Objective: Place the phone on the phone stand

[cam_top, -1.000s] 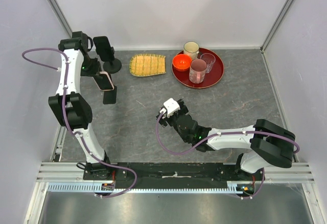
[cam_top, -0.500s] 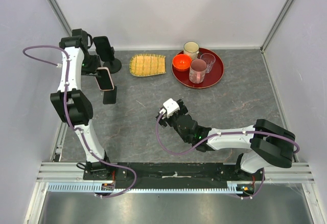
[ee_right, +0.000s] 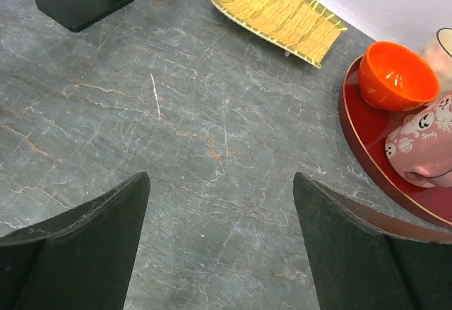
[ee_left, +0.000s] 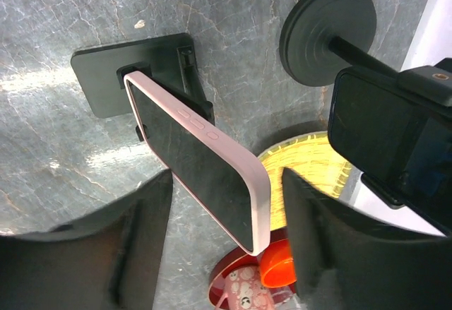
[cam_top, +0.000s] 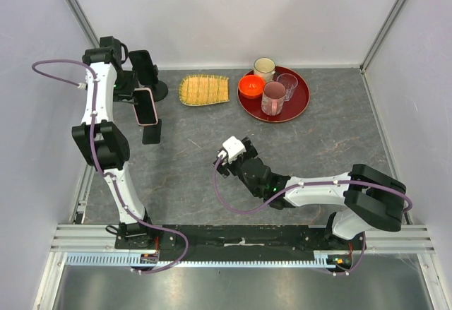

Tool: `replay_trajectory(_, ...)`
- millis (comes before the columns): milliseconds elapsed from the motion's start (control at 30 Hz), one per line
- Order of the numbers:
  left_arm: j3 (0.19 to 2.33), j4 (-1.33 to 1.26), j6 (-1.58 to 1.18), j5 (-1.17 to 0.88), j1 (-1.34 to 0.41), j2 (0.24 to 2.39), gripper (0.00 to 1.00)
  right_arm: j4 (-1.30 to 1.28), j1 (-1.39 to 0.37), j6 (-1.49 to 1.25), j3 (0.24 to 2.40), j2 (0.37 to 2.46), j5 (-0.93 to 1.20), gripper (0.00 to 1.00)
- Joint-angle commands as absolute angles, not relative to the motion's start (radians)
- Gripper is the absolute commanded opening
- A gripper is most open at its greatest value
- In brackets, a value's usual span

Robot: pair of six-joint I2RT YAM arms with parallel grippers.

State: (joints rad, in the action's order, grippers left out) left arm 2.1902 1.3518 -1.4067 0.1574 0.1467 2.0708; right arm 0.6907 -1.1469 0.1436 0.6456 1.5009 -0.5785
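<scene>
The phone point(ee_left: 198, 156) leans on the rectangular-based phone stand point(ee_left: 106, 77), between the left gripper's point(ee_left: 226, 183) released jaws, touching neither. Its long axis slopes up from that stand; the right gripper's point(ee_right: 220, 179) jaws gape empty.

Overhead plus two close wrist views, bamboo tray point(cam_top: 204, 89) in all.

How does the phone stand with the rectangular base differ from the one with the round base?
The rectangular-base stand sits on a flat plate; the round-base stand on a disc with a thin stem. The rectangular-base stand carries a pink-edged phone; the round-base stand a dark phone. The round-base stand is nearer the back wall. Both are black.
</scene>
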Motion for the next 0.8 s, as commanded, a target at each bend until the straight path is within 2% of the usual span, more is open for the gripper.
replay_trajectory(0,2.232,1.520,-1.367,0.209,0.153,2.043,0.73,0.690,-1.144,0.123,0.687,1.508,-0.551,0.89)
replay_trajectory(133,2.233,1.503,-1.352,0.225,0.155,2.007,0.75,0.686,-1.143,0.121,0.689,1.506,-0.534,0.90)
replay_trajectory(167,2.233,1.496,-1.345,0.229,0.155,1.999,0.94,0.686,-1.144,0.120,0.687,1.505,-0.535,0.90)
replay_trajectory(200,2.237,1.491,-1.338,0.236,0.158,1.991,0.95,0.686,-1.143,0.120,0.687,1.503,-0.535,0.90)
replay_trajectory(400,2.238,1.485,-1.287,0.255,0.163,1.931,0.96,0.686,-1.144,0.112,0.689,1.509,-0.561,0.90)
replay_trajectory(533,2.221,1.523,-1.276,0.265,0.167,1.885,0.97,0.719,-1.143,0.074,0.672,1.502,-0.693,0.92)
replay_trajectory(667,2.059,1.484,-1.235,0.265,0.167,1.733,0.97,0.761,-1.138,0.034,0.628,1.424,-1.025,0.98)
replay_trajectory(767,1.883,1.363,-1.168,0.241,0.155,1.610,0.97,0.688,-1.111,-0.061,0.606,1.295,-1.086,0.98)
